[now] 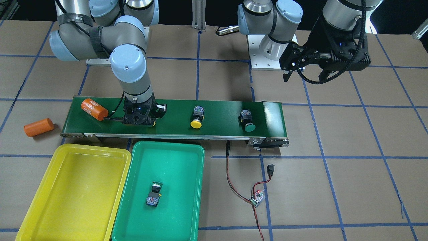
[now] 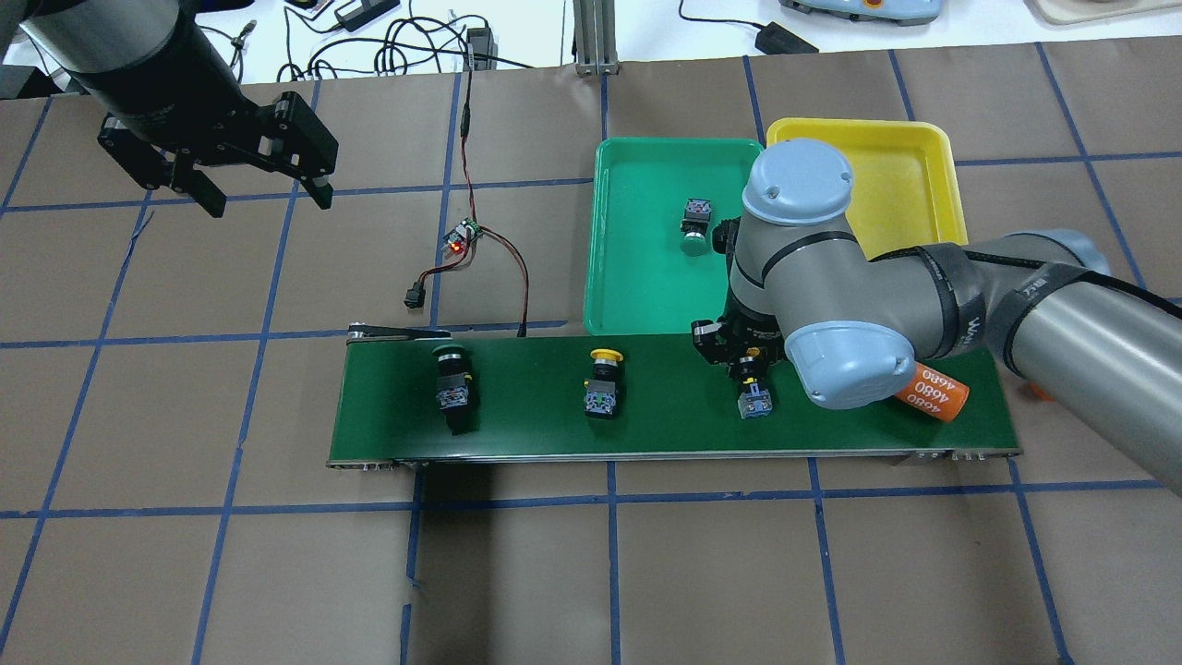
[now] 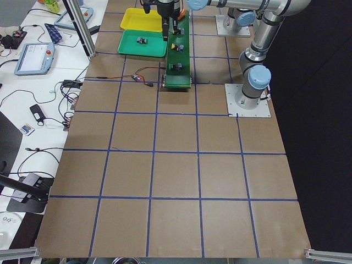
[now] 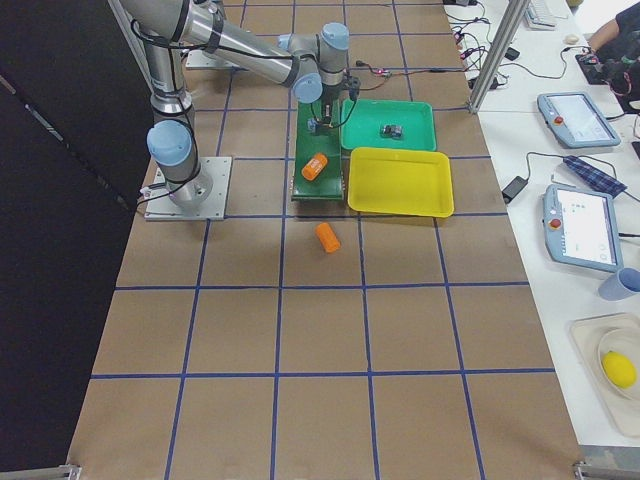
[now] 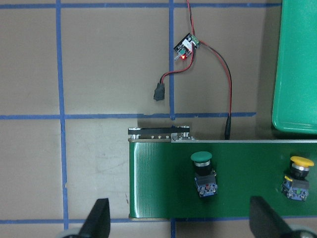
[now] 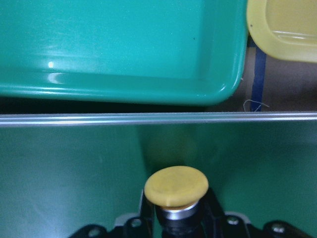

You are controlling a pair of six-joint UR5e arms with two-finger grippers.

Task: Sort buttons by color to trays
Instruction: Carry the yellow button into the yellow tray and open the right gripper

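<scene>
My right gripper (image 1: 138, 117) is low over the belt and shut on a yellow button (image 6: 176, 186), whose body shows in the overhead view (image 2: 753, 395). A second yellow button (image 1: 197, 117) and a green button (image 1: 248, 122) lie further along the belt. Another green button (image 1: 154, 194) lies inside the teal-green tray (image 1: 180, 167). The yellow tray (image 1: 73, 194) beside it holds nothing. My left gripper (image 2: 266, 194) is open and empty, high above the table, away from the belt; its wrist view shows the green button (image 5: 203, 171) below.
The dark-green conveyor belt (image 1: 217, 112) carries an orange "4680" cylinder (image 1: 94, 109) right beside my right gripper. A second orange cylinder (image 1: 38, 127) lies on the table off the belt's end. A small circuit board (image 1: 257, 197) with red and black wires lies near the green tray.
</scene>
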